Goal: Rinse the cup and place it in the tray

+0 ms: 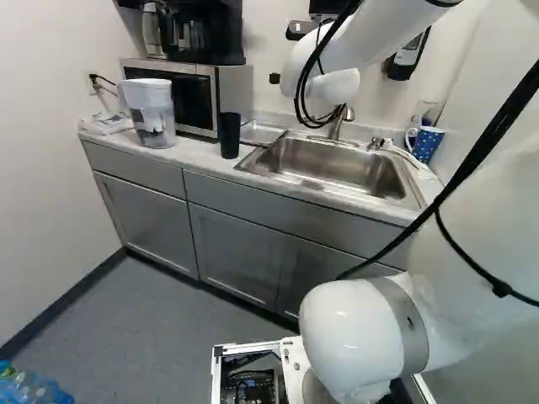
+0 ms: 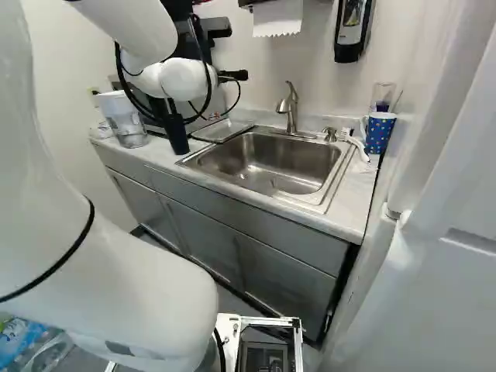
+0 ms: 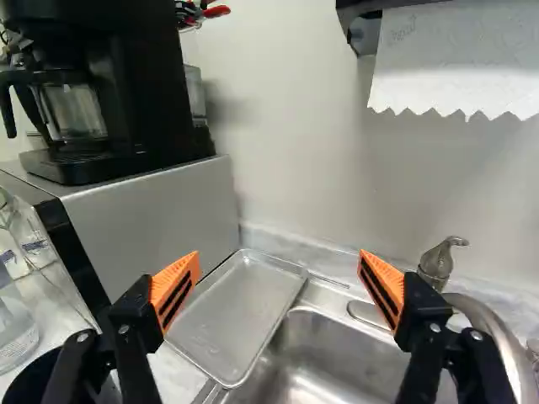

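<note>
Black tumbler upright on the table, beside the metal tray.
It is likely the cup to rinse; the tray overlaps the sink rim, presumably so drips drain there. The end effector is released, its fingers spread wide and empty, perhaps to admit the tumbler's body.
</note>
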